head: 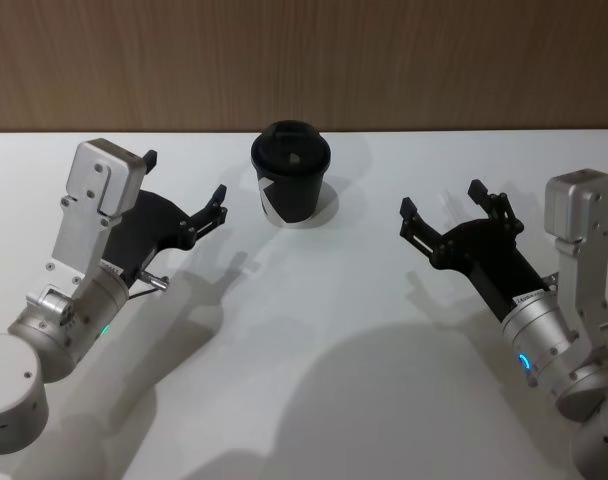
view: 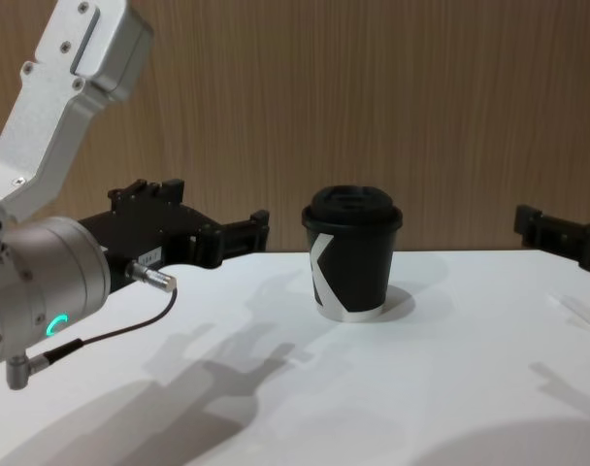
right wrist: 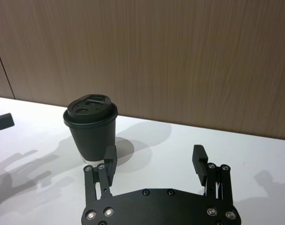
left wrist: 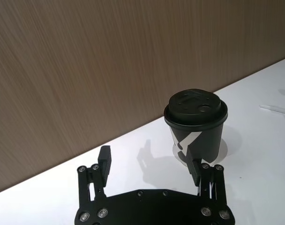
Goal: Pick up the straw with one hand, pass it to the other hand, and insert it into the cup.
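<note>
The black cup [head: 291,185] with its black lid stands upright at the back middle of the white table; it is also in the chest view as cup [view: 352,257]. A thin white straw [left wrist: 276,109] lies flat on the table to the cup's right, faintly visible as straw [view: 582,314] near the chest view's edge. My left gripper [head: 184,178] hovers open and empty to the left of the cup. My right gripper [head: 442,198] hovers open and empty to the right of it. Each wrist view looks past open fingers [left wrist: 105,160] [right wrist: 200,157] at the cup [left wrist: 196,124] [right wrist: 91,126].
A brown wood-panel wall [head: 304,60] runs along the table's far edge, close behind the cup. A thin black cable [view: 111,335] loops under my left wrist. The white tabletop [head: 314,360] stretches toward me between the two arms.
</note>
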